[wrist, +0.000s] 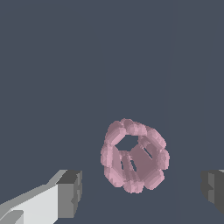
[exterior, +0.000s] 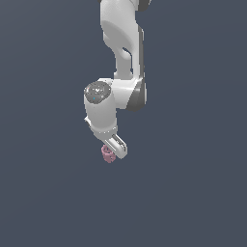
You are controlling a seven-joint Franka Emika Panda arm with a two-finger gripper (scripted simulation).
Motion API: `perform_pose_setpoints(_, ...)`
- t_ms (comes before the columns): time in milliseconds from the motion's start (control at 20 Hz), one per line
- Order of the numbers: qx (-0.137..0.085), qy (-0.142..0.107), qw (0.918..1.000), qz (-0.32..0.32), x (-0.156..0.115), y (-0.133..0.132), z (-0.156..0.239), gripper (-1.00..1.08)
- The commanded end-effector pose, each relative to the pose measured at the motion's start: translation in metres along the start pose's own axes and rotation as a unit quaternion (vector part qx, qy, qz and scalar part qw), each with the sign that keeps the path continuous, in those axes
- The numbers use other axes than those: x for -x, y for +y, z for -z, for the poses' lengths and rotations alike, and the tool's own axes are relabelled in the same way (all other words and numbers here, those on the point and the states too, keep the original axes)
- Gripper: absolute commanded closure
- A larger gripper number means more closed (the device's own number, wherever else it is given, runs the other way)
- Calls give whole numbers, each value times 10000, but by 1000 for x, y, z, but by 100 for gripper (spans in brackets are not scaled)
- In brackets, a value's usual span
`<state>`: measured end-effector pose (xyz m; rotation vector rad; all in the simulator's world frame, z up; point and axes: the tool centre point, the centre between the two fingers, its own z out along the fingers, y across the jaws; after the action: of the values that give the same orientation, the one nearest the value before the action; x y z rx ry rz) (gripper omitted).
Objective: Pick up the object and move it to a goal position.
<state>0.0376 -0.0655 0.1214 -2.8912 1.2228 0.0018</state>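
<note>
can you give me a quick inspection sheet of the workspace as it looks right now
surface: plain dark grey-blue ground, no marks seen
job's thing: small pink knobbly piece, hollow ring end facing the wrist camera, lying between the fingers with a gap on each side
clutter: nothing seen
hand: white hand low over the pink piece, open; dark finger pads apart from the piece in the wrist view
cables: nothing seen
surroundings: white arm coming down from the top of the exterior view; no goal marker seen
</note>
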Motion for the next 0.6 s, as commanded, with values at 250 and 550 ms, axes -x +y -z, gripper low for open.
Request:
perform_pose_setpoints(250,8,10,9996,-281,-4,0,-3,-92)
perform_pose_setpoints(550,9,9,9996,-265,-3,0,-10,-92)
